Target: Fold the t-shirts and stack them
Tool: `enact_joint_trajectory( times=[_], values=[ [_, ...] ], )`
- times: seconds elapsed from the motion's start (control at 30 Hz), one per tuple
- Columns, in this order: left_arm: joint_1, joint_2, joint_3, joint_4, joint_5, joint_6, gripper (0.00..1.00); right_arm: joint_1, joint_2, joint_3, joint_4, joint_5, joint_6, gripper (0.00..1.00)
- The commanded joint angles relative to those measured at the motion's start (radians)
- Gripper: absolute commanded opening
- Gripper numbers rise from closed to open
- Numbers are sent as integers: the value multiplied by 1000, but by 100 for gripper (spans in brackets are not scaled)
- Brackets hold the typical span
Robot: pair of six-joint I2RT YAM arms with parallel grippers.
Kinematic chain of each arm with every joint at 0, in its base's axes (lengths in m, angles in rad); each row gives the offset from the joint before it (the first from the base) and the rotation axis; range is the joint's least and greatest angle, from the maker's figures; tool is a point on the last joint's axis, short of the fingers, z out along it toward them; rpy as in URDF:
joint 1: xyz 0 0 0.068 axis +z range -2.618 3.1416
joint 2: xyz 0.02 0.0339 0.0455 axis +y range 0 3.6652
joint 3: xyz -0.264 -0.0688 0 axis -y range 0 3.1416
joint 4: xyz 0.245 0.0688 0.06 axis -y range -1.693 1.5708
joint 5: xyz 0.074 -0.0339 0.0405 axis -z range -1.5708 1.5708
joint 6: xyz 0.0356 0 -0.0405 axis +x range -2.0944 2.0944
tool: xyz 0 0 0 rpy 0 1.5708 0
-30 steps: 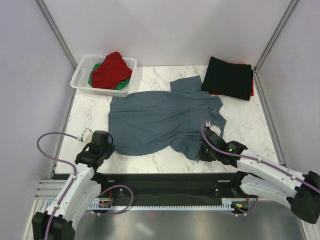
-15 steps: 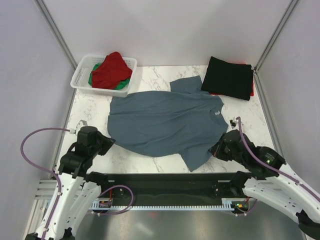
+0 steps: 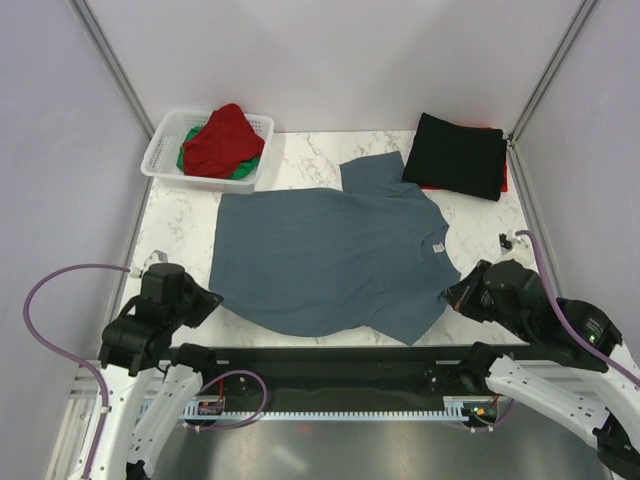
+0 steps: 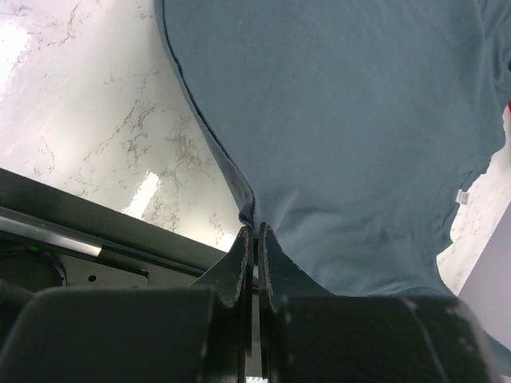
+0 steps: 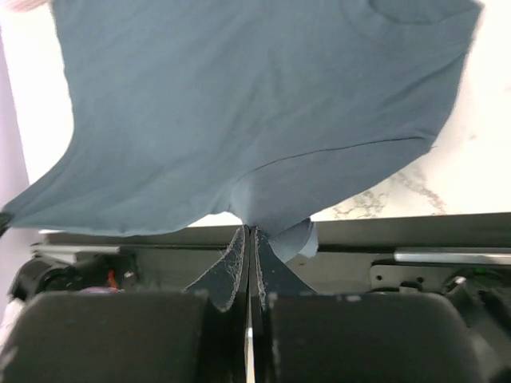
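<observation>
1. The left tool (image 3: 208,298) is closed right down, its jaws meeting on a pinch of hem of the blue-grey t-shirt (image 3: 330,260). The left wrist view shows the cloth puckering just ahead of the tips (image 4: 254,231).
2. The right tool (image 3: 452,297) is likewise clamped tight on the same shirt's edge, with a small flap of fabric hanging beside its tips (image 5: 249,231).
3. A second ago the two tools sat closer together and the near edge of the shirt was bunched and wrinkled between them. They have since drawn apart and risen higher above the table.
4. As a result the shirt now lies spread almost flat between and beyond the tools. Its neck label (image 3: 437,248) sits just ahead of the right tool.
5. In my judgement this is the smoothing step nearly done, and the shirt looks ready for a first fold.
6. Well beyond the right tool a folded black t-shirt (image 3: 458,155) lies waiting as the stack.
7. Far beyond the left tool, the basket (image 3: 160,150) holds a red t-shirt (image 3: 222,138) and a green t-shirt (image 3: 243,170), not yet folded.
</observation>
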Motion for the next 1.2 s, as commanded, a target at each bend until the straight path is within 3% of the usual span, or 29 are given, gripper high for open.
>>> enact_joint_trajectory(
  times=[0.0, 0.33, 0.47, 0.67, 1.17],
  values=[
    [-1, 43, 15, 9, 11, 68, 2, 6, 77, 64, -5, 76, -48, 0],
    [6, 307, 38, 166, -72, 157, 2, 3, 337, 151, 159, 204, -161, 0],
    [51, 405, 80, 210, -95, 200, 2, -58, 478, 212, 209, 222, -242, 0],
    [156, 517, 86, 282, -70, 276, 2, -280, 605, 237, 338, 43, -403, 0],
    [287, 790, 72, 448, -15, 335, 2, -462, 872, 323, 476, -76, -511, 0]
  ],
)
